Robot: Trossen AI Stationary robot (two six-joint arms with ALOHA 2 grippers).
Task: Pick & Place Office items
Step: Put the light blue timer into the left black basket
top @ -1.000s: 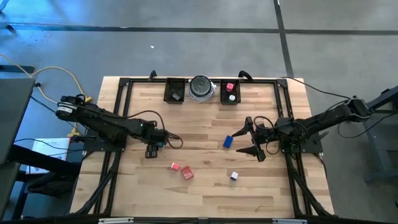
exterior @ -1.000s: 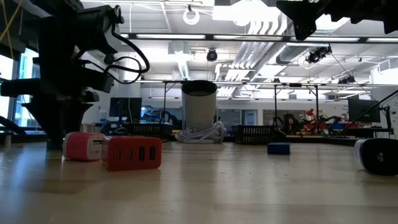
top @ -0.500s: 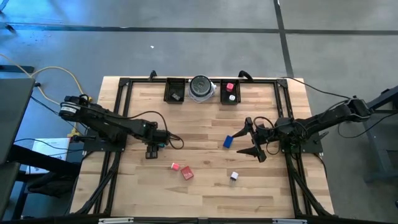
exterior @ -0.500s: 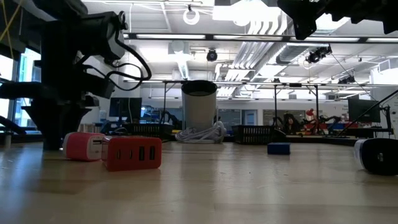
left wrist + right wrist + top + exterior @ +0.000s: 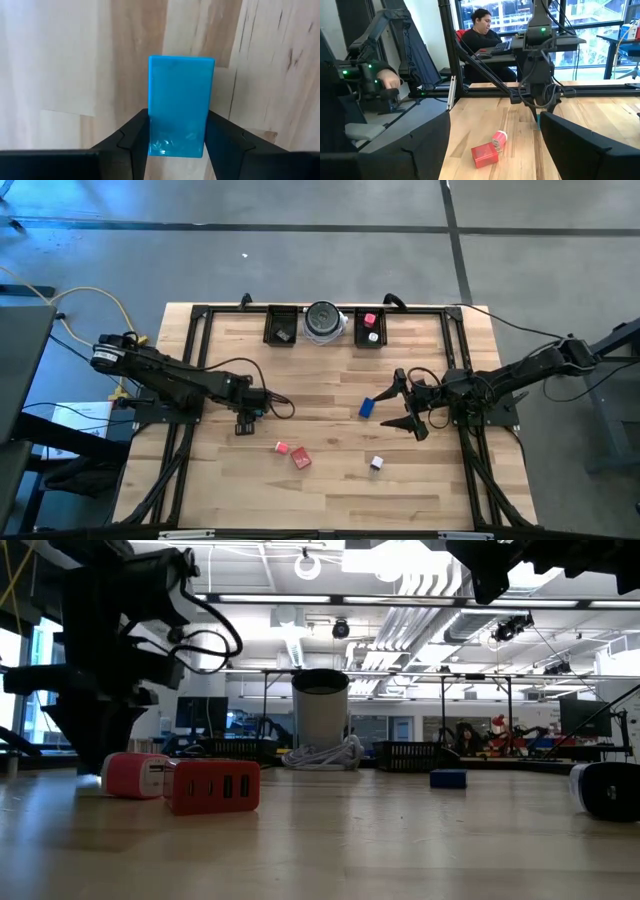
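A teal block (image 5: pixel 181 100) lies flat on the wooden table, with my left gripper (image 5: pixel 177 125) down over it and one dark finger on each of its long sides. From overhead, that gripper (image 5: pixel 245 422) is at the table's left-middle. My right gripper (image 5: pixel 404 403) hangs open above the table's right-middle with nothing between its fingers, just right of a blue block (image 5: pixel 367 407). Loose on the table lie a pink piece (image 5: pixel 282 447), a red block (image 5: pixel 301 459) and a small white-and-dark piece (image 5: pixel 377 463). My left gripper pinches the teal block between its two fingers, by the two long sides (image 5: pixel 155 131) at one end of the block. The fingers come steeply from above. The block rests flat on the table.
Along the far edge stand a black tray (image 5: pixel 281 326) holding one small piece, a tall pale cylinder with a dark top, and a second black tray (image 5: pixel 369 328) with a pink and a white piece. Bare wood lies along the table's near edge. A person sits beyond the table (image 5: pixel 487 25).
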